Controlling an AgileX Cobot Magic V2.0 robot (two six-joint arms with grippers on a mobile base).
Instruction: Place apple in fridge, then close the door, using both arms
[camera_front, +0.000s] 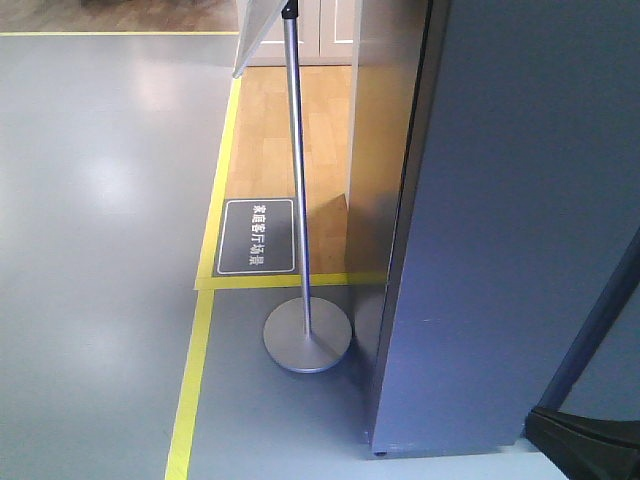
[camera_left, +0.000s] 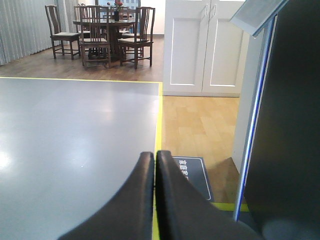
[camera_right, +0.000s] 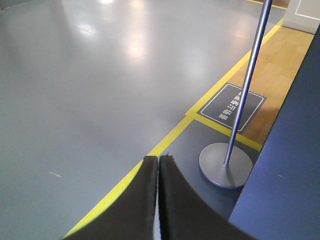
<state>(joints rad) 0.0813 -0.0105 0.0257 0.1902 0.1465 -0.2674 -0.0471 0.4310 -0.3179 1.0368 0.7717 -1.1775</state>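
No apple shows in any view. A tall dark grey face of the fridge (camera_front: 510, 230) fills the right of the front view, standing on the floor. I cannot tell whether it is the door or a side wall, and no white inside shows. It also shows in the left wrist view (camera_left: 295, 130) and the right wrist view (camera_right: 295, 165). My left gripper (camera_left: 154, 154) is shut and empty, held above the floor left of the fridge. My right gripper (camera_right: 158, 159) is shut and empty, over the yellow floor line. A black arm part (camera_front: 590, 440) shows at bottom right.
A metal sign stand (camera_front: 297, 180) with a round base (camera_front: 307, 335) stands just left of the fridge. A dark floor label (camera_front: 258, 236) and yellow tape lines (camera_front: 195, 380) mark the grey floor. White cabinet doors (camera_left: 202, 45) and a dining table with chairs (camera_left: 107, 30) stand far off.
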